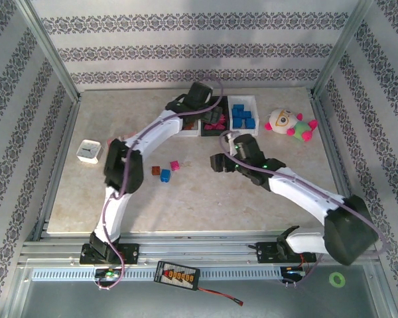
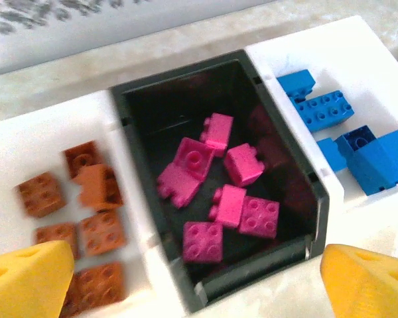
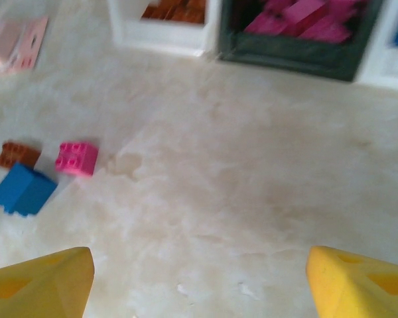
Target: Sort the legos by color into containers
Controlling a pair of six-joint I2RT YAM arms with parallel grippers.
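Observation:
Three bins stand in a row at the back: a white bin (image 2: pixel 13 139) with brown-orange legos (image 2: pixel 103 228), a black bin (image 2: pixel 179 89) with magenta-pink legos (image 2: pixel 242 165), and a white bin (image 2: pixel 358 40) with blue legos (image 2: pixel 378 162). My left gripper (image 2: pixel 199 291) hangs open over the black bin's near edge, nothing between its yellow fingers (image 2: pixel 26 278). Three loose legos lie together on the table: pink (image 3: pixel 76 158), blue (image 3: pixel 24 189) and brown (image 3: pixel 16 154). My right gripper (image 3: pixel 199 291) is open and empty above bare table, to the right of those three.
A plush toy (image 1: pixel 288 124) with pink limbs lies right of the bins. A small white square box (image 1: pixel 89 152) sits at the left. A flat pink-and-white packet (image 3: pixel 16 43) lies left of the bins. Metal rails (image 1: pixel 186 235) edge the table.

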